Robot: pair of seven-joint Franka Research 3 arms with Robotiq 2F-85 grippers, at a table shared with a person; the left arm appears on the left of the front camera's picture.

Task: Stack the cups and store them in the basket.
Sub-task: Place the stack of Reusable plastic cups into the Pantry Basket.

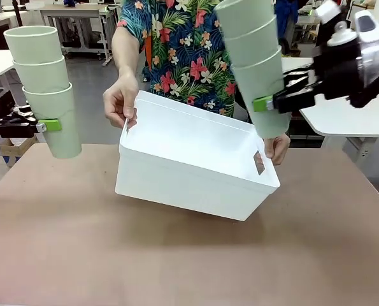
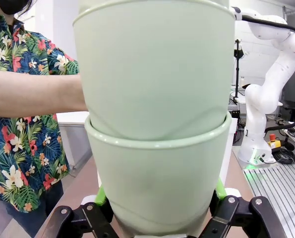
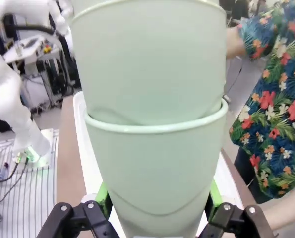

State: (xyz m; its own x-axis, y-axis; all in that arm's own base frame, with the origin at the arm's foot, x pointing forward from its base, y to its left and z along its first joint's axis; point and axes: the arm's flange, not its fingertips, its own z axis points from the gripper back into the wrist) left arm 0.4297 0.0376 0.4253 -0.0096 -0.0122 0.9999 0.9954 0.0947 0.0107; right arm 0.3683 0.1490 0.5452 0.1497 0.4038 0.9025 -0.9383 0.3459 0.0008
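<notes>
Two stacks of pale mint-green cups hang in the air. My left gripper [image 1: 49, 125] is shut on the bottom cup of a three-cup stack [image 1: 46, 83] at the far left. My right gripper [image 1: 263, 103] is shut on the bottom cup of another three-cup stack [image 1: 256, 60] at the upper right. Between them a person holds the white basket [image 1: 195, 162] by both short ends, tilted toward me above the table. The left wrist view shows its stack [image 2: 154, 124] close up between green pads [image 2: 100, 196]. The right wrist view shows the other stack [image 3: 152, 119] likewise.
The brown table [image 1: 189, 255] stretches below the basket. The person's hands [image 1: 120, 101] grip the basket's handle slots. A white side table [image 1: 348, 118] stands at the right behind my right arm. The other arm [image 2: 266, 89] shows in the left wrist view.
</notes>
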